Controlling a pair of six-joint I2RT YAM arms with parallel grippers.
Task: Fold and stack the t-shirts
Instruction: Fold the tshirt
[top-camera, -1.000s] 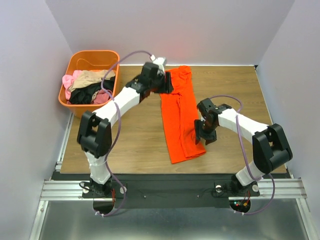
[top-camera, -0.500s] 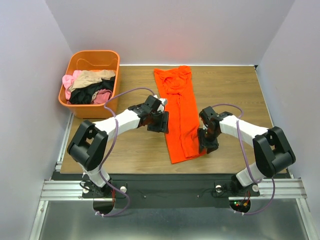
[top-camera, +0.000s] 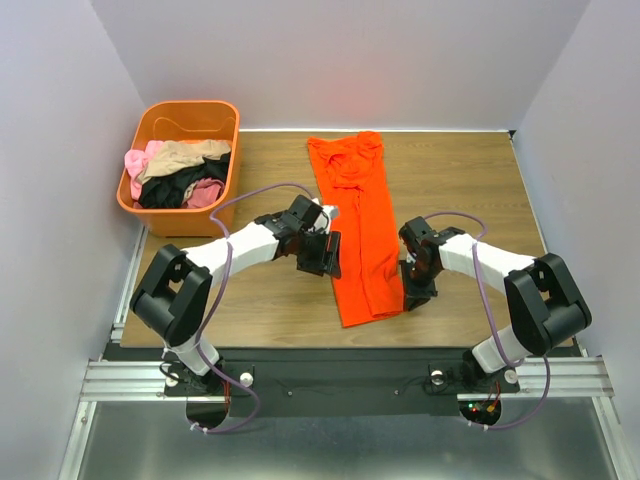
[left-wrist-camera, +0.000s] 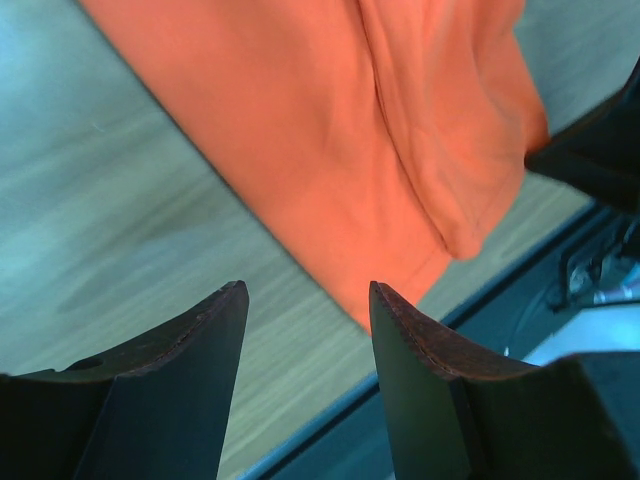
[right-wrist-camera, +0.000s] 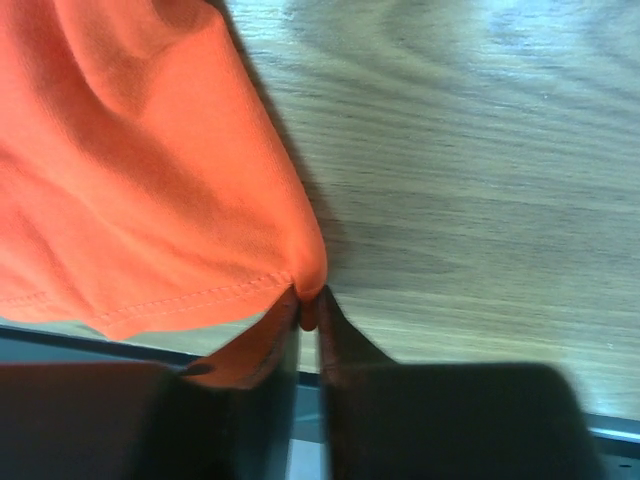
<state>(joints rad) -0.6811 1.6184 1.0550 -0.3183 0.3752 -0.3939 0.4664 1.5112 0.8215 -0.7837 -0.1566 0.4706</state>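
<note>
The plain orange-red cloth t-shirt (top-camera: 358, 225) lies on the brown wood-grain table (top-camera: 480, 180) as a long narrow strip. It runs from the far middle of the surface toward the near edge, with its long sides already turned in.

The right gripper (top-camera: 416, 290) sits at the strip's near right corner. In the right wrist view its fingers (right-wrist-camera: 340, 340) are all but closed, with only the tip of the hem corner (right-wrist-camera: 300, 285) between them.

The left gripper (top-camera: 328, 256) stands just beside the strip's left edge. In the left wrist view it (left-wrist-camera: 308, 295) is spread wide and holds nothing, with bare wood between the fingers and the cloth (left-wrist-camera: 330, 130) ahead of them.

Probable faults:
- The right pinch covers very little cloth, so a pull could strip the hem out.
- If the left gripper closes where it is, it may miss the edge or take one layer only, which would open the side fold.
- A lift by one corner alone would skew the strip.

The rigid orange plastic tub (top-camera: 190, 104) at the far left holds pink, tan and black garments (top-camera: 180, 178), close to the left arm but well apart from the right.
</note>
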